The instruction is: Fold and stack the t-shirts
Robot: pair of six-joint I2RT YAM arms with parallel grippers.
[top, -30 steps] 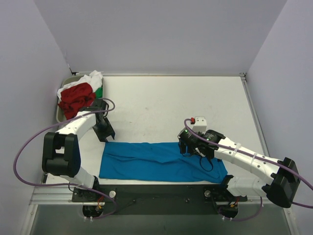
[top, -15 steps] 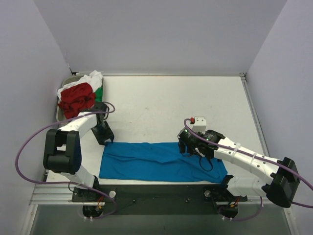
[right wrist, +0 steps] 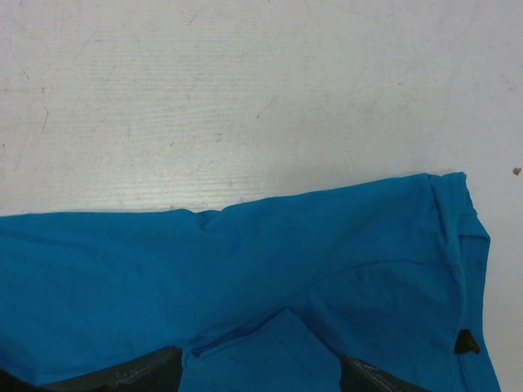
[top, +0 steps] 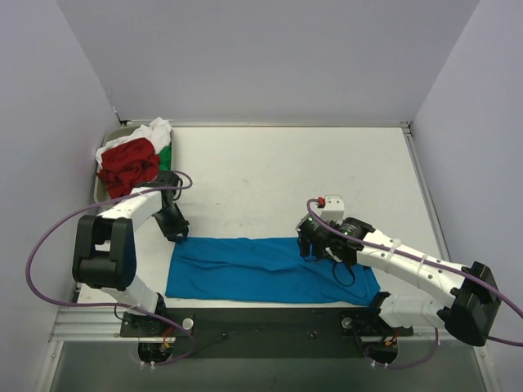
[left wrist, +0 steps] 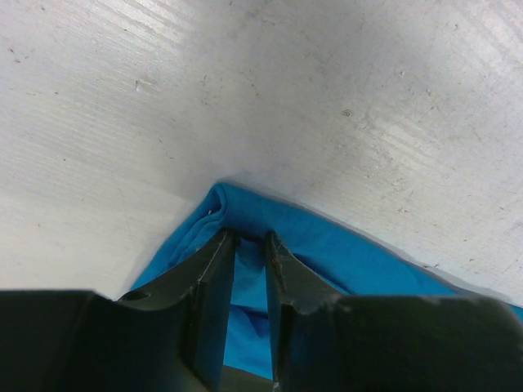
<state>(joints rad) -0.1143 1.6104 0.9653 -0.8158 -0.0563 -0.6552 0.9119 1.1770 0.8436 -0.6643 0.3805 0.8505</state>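
Observation:
A bright blue t-shirt [top: 261, 269] lies spread in a long band near the table's front edge. My left gripper [top: 178, 237] is down at its far left corner. In the left wrist view the left gripper [left wrist: 249, 237] has its fingers narrowly apart, astride a raised fold of the blue t-shirt [left wrist: 343, 253]. My right gripper [top: 315, 245] hovers wide open over the right half of the blue t-shirt [right wrist: 245, 261], in the right wrist view as right gripper [right wrist: 261, 371]. Red [top: 127, 163], white [top: 151, 131] and green [top: 166, 153] t-shirts are heaped at the back left.
The heap sits in a grey tray [top: 99, 193] against the left wall. A small black tag [right wrist: 466, 341] shows on the blue cloth near its right end. Bare white table [top: 286, 171] stretches behind the blue shirt.
My left gripper has slid a little toward the blue shirt's far left corner and its jaws have narrowed around the cloth. The right arm has stayed put.

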